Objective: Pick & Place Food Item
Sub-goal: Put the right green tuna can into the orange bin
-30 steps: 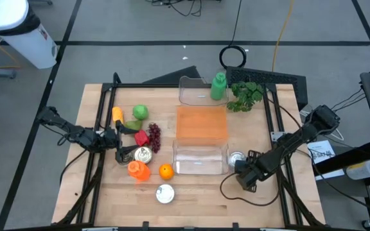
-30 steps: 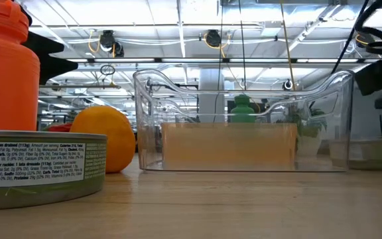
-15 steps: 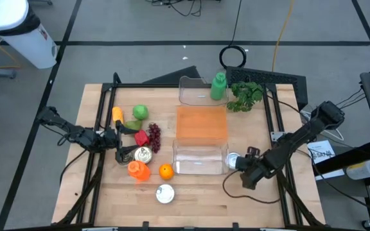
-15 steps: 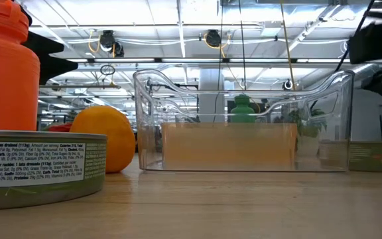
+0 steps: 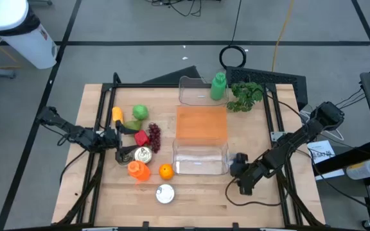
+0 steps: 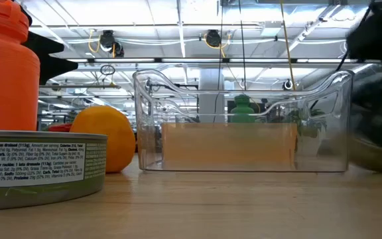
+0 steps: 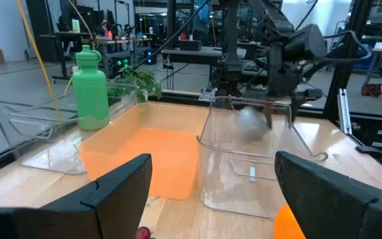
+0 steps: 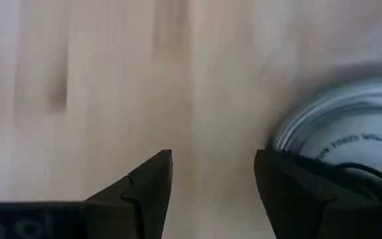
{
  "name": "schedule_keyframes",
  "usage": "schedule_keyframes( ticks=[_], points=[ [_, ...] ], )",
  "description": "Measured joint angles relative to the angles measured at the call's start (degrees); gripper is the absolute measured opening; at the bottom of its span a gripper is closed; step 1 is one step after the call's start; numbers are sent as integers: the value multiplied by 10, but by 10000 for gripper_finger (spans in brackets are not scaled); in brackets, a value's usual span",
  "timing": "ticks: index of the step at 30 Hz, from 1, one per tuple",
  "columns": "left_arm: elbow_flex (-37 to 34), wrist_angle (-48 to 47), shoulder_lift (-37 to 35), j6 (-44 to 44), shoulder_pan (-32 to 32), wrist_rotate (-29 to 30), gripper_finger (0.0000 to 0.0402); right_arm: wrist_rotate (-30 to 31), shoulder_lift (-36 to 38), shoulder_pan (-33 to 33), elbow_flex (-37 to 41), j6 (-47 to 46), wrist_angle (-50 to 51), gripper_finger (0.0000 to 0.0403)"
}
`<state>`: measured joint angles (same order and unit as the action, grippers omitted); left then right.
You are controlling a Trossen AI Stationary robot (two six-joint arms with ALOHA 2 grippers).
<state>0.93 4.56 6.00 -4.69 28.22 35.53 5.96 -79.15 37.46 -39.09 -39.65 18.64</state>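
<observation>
Silver and round, the tin can (image 8: 350, 149) shows its printed lid to the right wrist camera, which looks down on the bare wood of the desk (image 8: 98, 79). The can is tipped up on its edge, its axis well off vertical. The right tool (image 8: 211, 179) hangs low over the desk with its two fingers apart and only wood between them. The can sits outside that gap, just beside one finger (image 8: 290, 192) and partly hidden behind it. From above, the right tool (image 5: 239, 172) covers the can and is just beside the end of the clear bin (image 5: 201, 160). The left tool (image 7: 211, 192) waits across the desk with its fingers wide apart, holding nothing.
</observation>
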Motion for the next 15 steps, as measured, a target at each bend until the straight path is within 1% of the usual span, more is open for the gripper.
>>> schedule_keyframes(
  ticks=[2, 4, 10, 15],
  points=[
    [0, 0, 0, 0, 0, 0, 333, -43, -2, 2, 4, -4, 4, 200],
    [0, 0, 0, 0, 0, 0, 333, -62, -1, 2, 3, -10, -8, 200],
    [0, 2, 0, 0, 0, 0, 333, -64, -1, 2, 6, -16, 0, 200],
    [0, 3, 0, 0, 0, 0, 333, -83, 5, 2, 6, -55, 30, 201]
  ],
)
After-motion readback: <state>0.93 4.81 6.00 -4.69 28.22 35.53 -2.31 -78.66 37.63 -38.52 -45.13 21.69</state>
